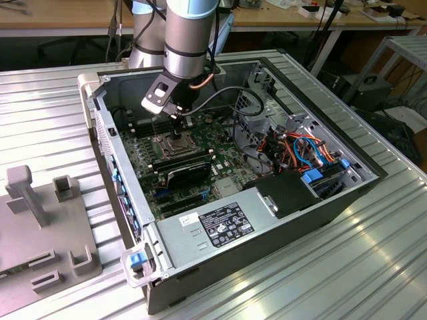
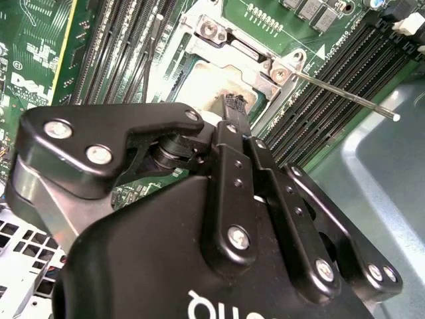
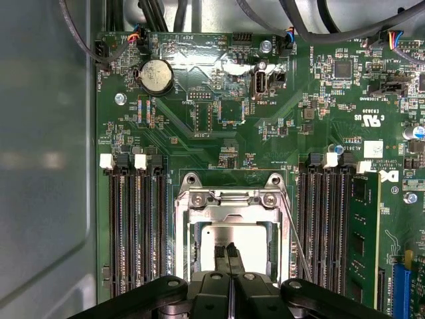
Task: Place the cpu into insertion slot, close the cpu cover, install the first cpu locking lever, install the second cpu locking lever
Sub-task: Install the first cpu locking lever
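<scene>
Ribbed metal tabletop point(image 1: 347, 267), unevenly lit. Wooden desks point(image 1: 60, 17) behind, dark underneath. Metal rack point(image 1: 408, 48) at the exterior view's right.

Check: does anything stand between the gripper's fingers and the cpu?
Nothing visible does. The fingers meet directly over the cpu, inside the window of the cpu cover; the thin lever rod lies alongside.

A black-and-white sticker point(image 1: 227, 225) lies on the power supply point(image 1: 177, 243), at about five o'clock from the insertion slot point(image 1: 175, 142) in the exterior view; its print is too small to read. White silkscreen marks dot the green motherboard point(image 3: 219, 133) in the first wrist view. White lettering crosses the gripper point(image 2: 232, 109) body in the second wrist view.
</scene>
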You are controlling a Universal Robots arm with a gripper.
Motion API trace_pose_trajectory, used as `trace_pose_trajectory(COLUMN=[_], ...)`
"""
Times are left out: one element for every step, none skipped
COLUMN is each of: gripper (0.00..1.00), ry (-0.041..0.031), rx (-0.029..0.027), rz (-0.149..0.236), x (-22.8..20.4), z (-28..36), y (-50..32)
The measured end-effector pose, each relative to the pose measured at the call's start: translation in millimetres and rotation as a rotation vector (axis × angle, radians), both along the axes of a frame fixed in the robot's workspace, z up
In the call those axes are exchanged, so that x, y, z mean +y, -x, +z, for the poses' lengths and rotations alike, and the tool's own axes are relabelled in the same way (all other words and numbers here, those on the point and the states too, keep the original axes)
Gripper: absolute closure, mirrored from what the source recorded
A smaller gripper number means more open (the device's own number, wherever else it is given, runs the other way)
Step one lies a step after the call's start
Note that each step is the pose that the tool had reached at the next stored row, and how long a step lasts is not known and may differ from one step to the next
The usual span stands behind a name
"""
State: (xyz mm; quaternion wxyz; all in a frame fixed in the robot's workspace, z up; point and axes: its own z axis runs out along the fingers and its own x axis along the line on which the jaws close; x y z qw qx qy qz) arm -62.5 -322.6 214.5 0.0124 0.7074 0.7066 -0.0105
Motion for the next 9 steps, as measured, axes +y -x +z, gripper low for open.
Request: trace_pose_trajectory(gripper=[0.89,0.89,0.89,0.89,0.89,0.89,0.89,0.89,0.89], ry=[0.0000,0.0000,0.0000,-0.0001,0.0000,0.0000,0.0000,0.0000,0.0000], rx=[-0.0001,0.0000,0.0000,0.0000,0.0000,0.0000,0.0000,-0.0001,-0.0001], rz=[0.000,0.000,0.000,0.000,0.000,0.000,0.000,0.000,0.000], x=[0.0,0.0,0.0,0.0,0.0,0.0,0.0,0.0,0.0], z=[0.0,0.0,0.0,0.0,0.0,0.0,0.0,0.0,0.0], y=[0.0,0.0,0.0,-0.1,-0.1,-0.1,-0.1,-0.1,-0.1])
